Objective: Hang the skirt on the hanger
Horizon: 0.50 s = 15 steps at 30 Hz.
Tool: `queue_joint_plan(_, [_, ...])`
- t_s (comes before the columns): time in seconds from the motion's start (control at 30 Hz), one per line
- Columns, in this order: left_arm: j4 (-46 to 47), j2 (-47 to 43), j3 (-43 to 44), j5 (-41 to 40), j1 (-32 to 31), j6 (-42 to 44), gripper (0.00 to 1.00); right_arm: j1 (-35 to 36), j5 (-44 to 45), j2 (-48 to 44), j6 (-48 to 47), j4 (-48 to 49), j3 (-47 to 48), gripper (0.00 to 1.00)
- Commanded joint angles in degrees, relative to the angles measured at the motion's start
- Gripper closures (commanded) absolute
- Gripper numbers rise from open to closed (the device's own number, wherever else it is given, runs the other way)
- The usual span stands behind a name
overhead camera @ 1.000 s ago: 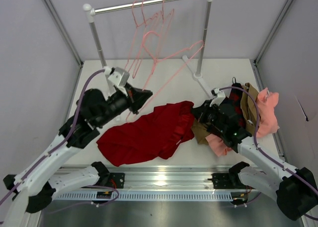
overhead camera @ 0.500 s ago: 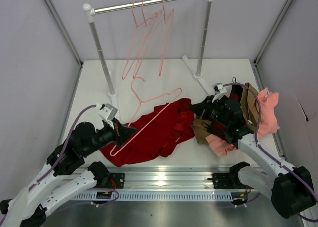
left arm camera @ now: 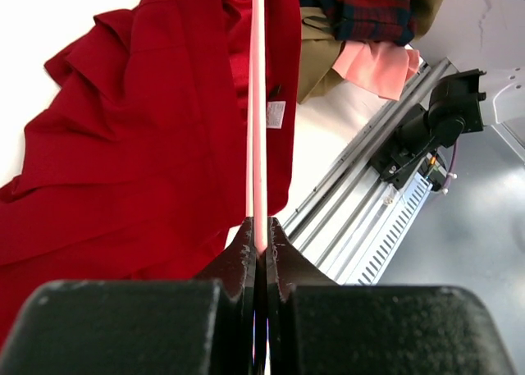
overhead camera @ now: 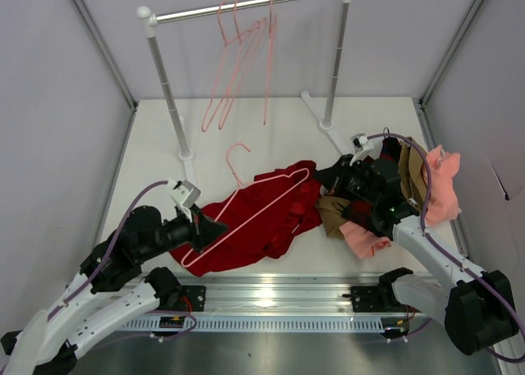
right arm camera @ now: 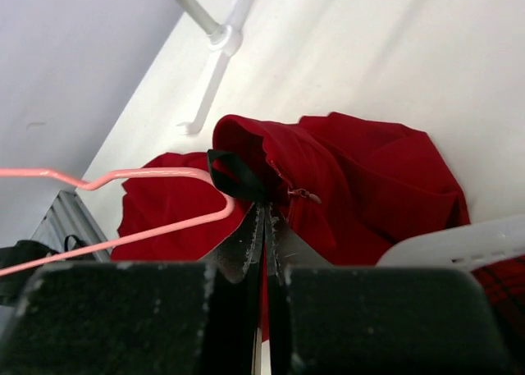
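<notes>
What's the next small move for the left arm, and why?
Probably ease the left gripper forward, feeding the hanger end under the skirt edge the right gripper pinches; the hanger sits over the cloth, not inside it.

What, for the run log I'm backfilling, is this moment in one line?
left gripper: shut on hanger | right gripper: shut on skirt | hanger: held over skirt | skirt: not yet hung

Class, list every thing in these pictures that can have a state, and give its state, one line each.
left gripper, shut on the hanger's wire.
right gripper, shut on the skirt's edge.
hanger, off the rail, held across the skirt, not inside it.
skirt, crumpled on the table, not hung.
spare hangers, hooked on the rail.
other clothes, heaped at the table's right side.
</notes>
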Motion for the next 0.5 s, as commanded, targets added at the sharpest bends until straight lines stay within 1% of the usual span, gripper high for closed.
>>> queue_joint_plan(0.0, [2.69, 0.95, 0.2, 2.43, -0.17, -0.24, 1.0, -0.26, 4.74, -0.77, -0.38, -0.06, 2.69, 1.0])
queue_joint_plan(0.3, [5.59, 3.24, 0.99, 3.66, -0.17, 1.08, 1.0, -0.26, 0.36, -0.34, -2.4, -0.32, 2.61, 1.0])
queue_joint_plan(0.47, [6.47, 4.82, 0.99, 2.96, -0.17, 1.61, 1.0, -0.26, -1.83, -0.69, -2.84, -0.41, 2.52, 1.0])
